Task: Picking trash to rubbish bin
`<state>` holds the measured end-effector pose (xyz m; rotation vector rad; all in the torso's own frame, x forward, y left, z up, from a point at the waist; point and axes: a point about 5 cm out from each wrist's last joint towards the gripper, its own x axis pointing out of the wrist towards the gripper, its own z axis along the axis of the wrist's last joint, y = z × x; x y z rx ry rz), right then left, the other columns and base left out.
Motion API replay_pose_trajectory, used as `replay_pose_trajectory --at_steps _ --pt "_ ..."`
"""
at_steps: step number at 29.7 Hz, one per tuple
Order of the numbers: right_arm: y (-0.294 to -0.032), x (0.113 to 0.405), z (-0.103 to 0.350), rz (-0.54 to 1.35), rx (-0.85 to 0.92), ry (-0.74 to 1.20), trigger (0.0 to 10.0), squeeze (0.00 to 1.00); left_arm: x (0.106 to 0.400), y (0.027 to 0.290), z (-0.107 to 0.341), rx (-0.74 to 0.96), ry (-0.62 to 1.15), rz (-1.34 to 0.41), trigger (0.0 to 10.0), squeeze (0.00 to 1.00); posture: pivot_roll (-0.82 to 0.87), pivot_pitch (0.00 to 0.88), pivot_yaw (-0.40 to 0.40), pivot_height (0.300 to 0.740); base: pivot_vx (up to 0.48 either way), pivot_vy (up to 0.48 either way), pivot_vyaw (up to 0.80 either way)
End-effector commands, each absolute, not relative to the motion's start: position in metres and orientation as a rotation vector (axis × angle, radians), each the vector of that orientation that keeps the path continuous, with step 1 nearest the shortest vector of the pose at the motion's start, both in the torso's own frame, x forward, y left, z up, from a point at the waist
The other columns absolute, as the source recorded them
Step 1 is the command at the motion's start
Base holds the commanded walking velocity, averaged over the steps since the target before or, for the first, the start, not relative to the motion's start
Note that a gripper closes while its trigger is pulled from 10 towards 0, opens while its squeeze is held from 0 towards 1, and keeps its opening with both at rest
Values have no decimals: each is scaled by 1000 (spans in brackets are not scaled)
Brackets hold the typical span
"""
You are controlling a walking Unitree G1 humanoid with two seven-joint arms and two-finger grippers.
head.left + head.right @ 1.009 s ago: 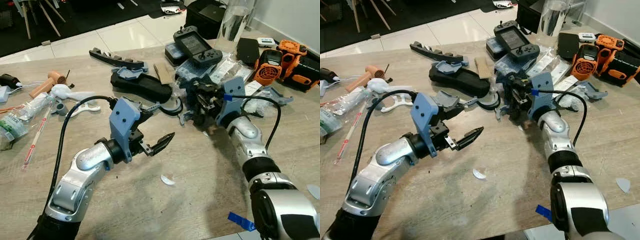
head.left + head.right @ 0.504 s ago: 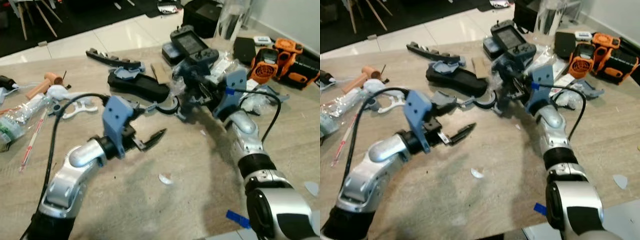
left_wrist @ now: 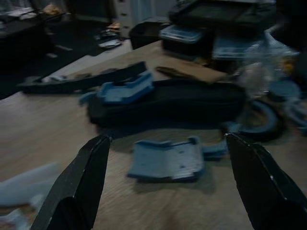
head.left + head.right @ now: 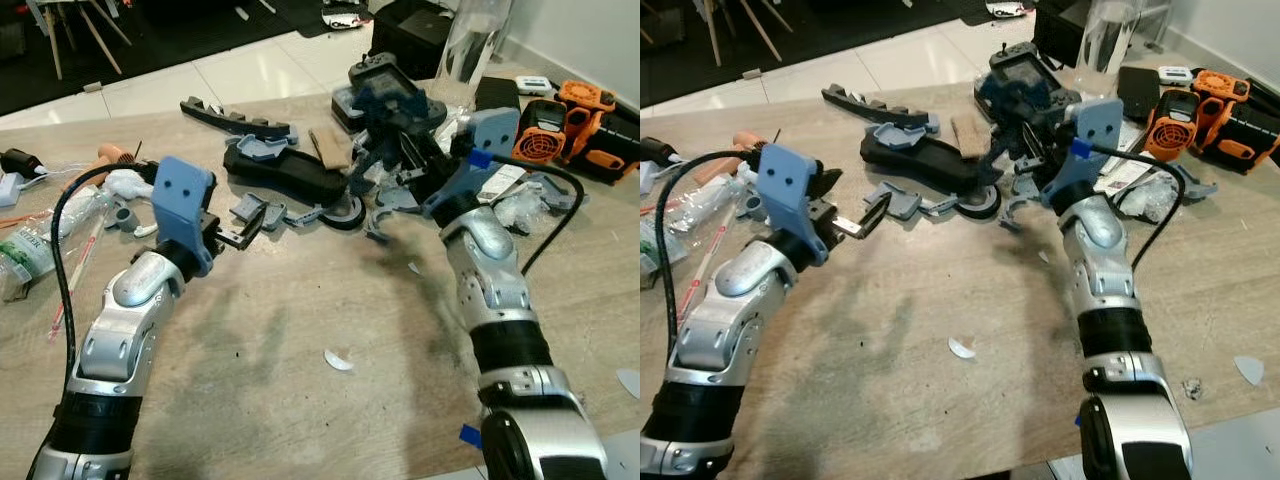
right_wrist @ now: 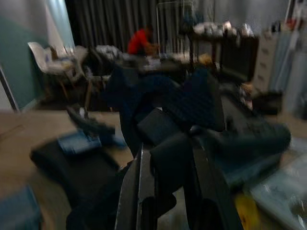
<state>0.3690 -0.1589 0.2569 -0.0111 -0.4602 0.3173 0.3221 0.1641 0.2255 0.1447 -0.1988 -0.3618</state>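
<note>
The right gripper (image 4: 392,138) is hanging above the far side of the table (image 4: 300,400), its two fingers clamped narrow on a dark, bluish lump of scrap (image 5: 165,117). In the right wrist view the lump is sitting wedged between the fingers, blurred, so its exact make cannot be told. It is hovering over the clutter just near the black handheld console (image 4: 385,80).

The left gripper (image 4: 243,224) is reaching toward the middle of the table with its fingers spread wide and nothing between them. The left wrist view is looking straight at a flat blue plastic piece (image 3: 167,159) lying on the wood between the two fingertips but farther off, not yet touched. Behind it a long black case (image 3: 168,101) is lying, and a black ring (image 4: 343,211) is resting to its right.

A small white scrap (image 4: 337,360) is lying alone on the near part of the table, well apart from both grippers. No rubbish bin can be seen.

This looks like the picking step: one piece is in the right gripper's hold and a second is being lined up for the left. The next move probably calls for the left gripper to go forward and down until the blue piece sits between its fingers, then close, while the right arm carries its load to the bin, wherever that stands.
</note>
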Motion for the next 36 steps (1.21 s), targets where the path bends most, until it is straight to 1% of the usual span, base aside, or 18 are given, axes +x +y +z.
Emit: replay_pose_trajectory --at_steps 1,2,4,5,7,10,12,13,14,15,17,21,22,28,30,35,36 --pt "-163 364 248 264 -111 -423 10000 0 321 167 217 136 -176 -336 10000 0 0 175 79 740 0 0 0" --pt "-163 364 248 264 -111 -423 10000 0 321 167 217 136 -176 -336 10000 0 0 175 79 740 0 0 0" --pt "-171 363 248 213 -232 -434 10000 0 320 164 217 137 -184 -355 10000 0 0 178 81 740 0 0 0" --pt "-171 363 248 213 -232 -434 10000 0 320 164 217 137 -184 -355 10000 0 0 178 81 740 0 0 0" --pt "-191 362 250 144 -279 -433 10000 0 318 155 221 100 -210 -422 10000 0 -5 179 86 740 0 0 0" --pt "-224 359 258 38 -333 -443 10000 0 310 132 228 81 -245 -593 10000 0 -3 182 94 740 0 0 0" --pt "-238 358 261 3 -358 -448 10000 0 307 121 230 88 -250 -657 10000 0 -4 185 106 740 0 0 0" --pt "-238 358 261 3 -358 -448 10000 0 307 121 230 88 -250 -657 10000 0 -4 185 106 740 0 0 0" --pt "-249 360 260 -18 -414 -434 10000 0 309 115 231 85 -254 -670 10000 0 -4 186 108 740 0 0 0" --pt "-249 360 260 -18 -414 -434 10000 0 309 115 231 85 -254 -670 10000 0 -4 186 108 740 0 0 0" --pt "-258 361 256 -32 -466 -402 10000 0 310 112 232 77 -257 -673 10000 0 -5 189 113 740 0 0 0" --pt "-284 359 244 -92 -567 -307 10000 0 309 111 233 71 -259 -692 10000 0 -2 197 114 740 0 0 0" --pt "-290 357 242 -103 -573 -305 10000 0 309 113 234 66 -260 -686 10000 0 -2 200 116 740 0 0 0" --pt "-303 353 243 -122 -555 -327 10000 0 310 115 233 63 -256 -675 10000 0 -1 202 120 740 0 0 0" --pt "-310 354 253 -146 -485 -368 10000 0 312 117 233 68 -254 -665 10000 0 -2 203 120 740 0 0 0" --pt "-320 356 250 -200 -438 -318 10000 0 312 116 233 93 -249 -679 10000 0 3 203 117 740 0 0 0" --pt "-323 357 242 -213 -389 -264 10000 0 311 116 232 99 -246 -684 10000 0 5 202 116 740 0 0 0"
